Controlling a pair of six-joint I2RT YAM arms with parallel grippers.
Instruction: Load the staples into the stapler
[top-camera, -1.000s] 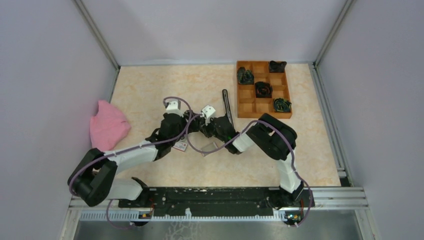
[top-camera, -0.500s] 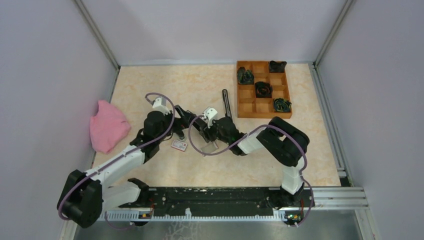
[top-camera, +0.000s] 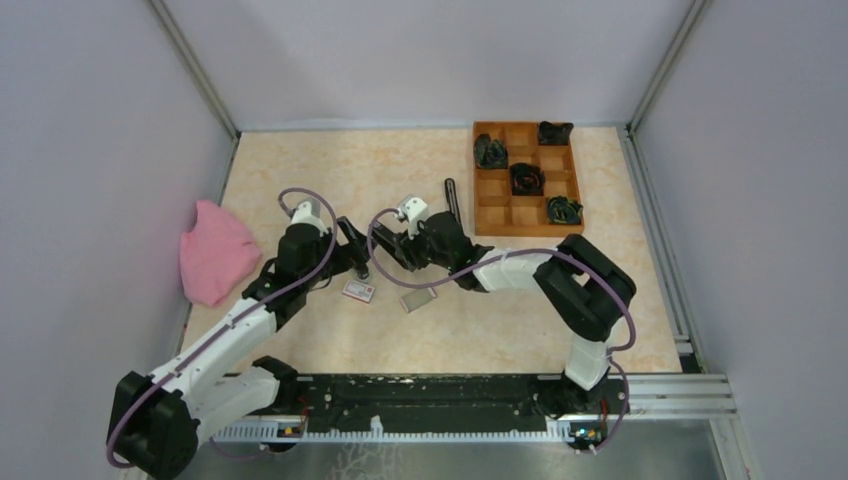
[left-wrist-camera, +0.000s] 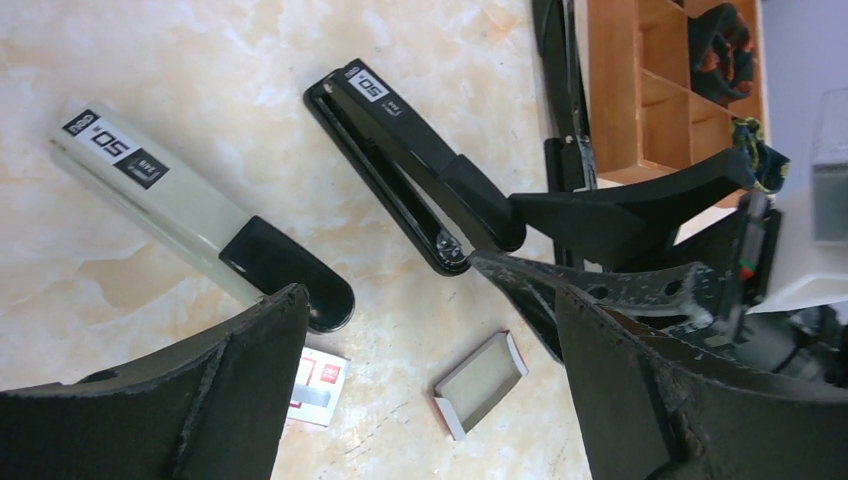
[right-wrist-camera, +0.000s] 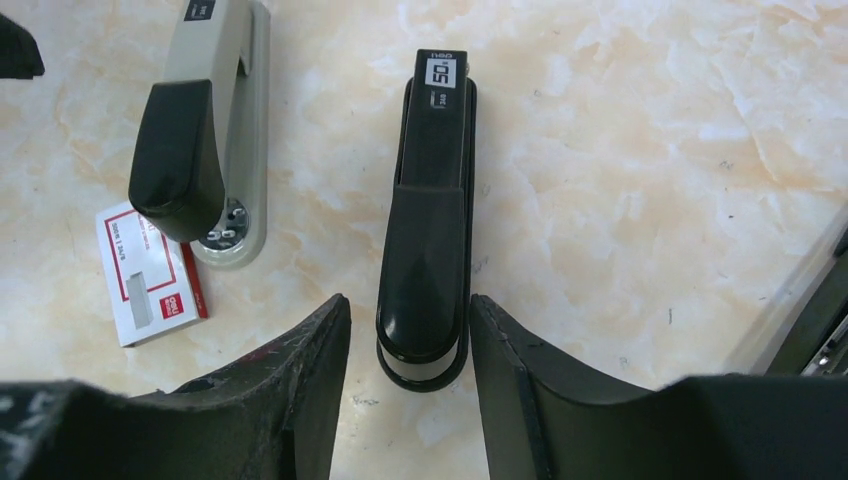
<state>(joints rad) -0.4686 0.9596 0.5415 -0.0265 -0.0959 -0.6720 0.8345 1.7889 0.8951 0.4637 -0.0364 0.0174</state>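
Top external: a pink cloth (top-camera: 215, 252) is bunched at the left edge of the table (top-camera: 300, 170), close to the left wall. Bare marble is seen across the far left, between the cloth and the grippers, and along the near strip by the base rail.

Left wrist: the left gripper (left-wrist-camera: 425, 300) is released, jaws spread wide with nothing between them. The box (left-wrist-camera: 318, 385) lies flat just near of it, partly hidden behind its left finger. The grey stapler (left-wrist-camera: 190, 215) is laid flat to the far left of that gap, with its black handle end just beside the box.

Right wrist: the black stapler (right-wrist-camera: 430, 210) is laid right of the grey one, apart from it and roughly parallel. The right gripper (right-wrist-camera: 410, 300) is also released, its jaws straddling the front end of the black stapler. Contact cannot be told.

The staples (top-camera: 420, 299) are seen flat on the marble, right of the box, on the near side of the right gripper and apart from both grippers.

Further right, a long black bar (top-camera: 452, 205) is laid just beside the left wall of the wooden organiser (top-camera: 527, 231), which sits at the far right. Dark bundles (top-camera: 527, 178) are held in four of its cells. Bare marble is seen near of the organiser and out to the right rail.
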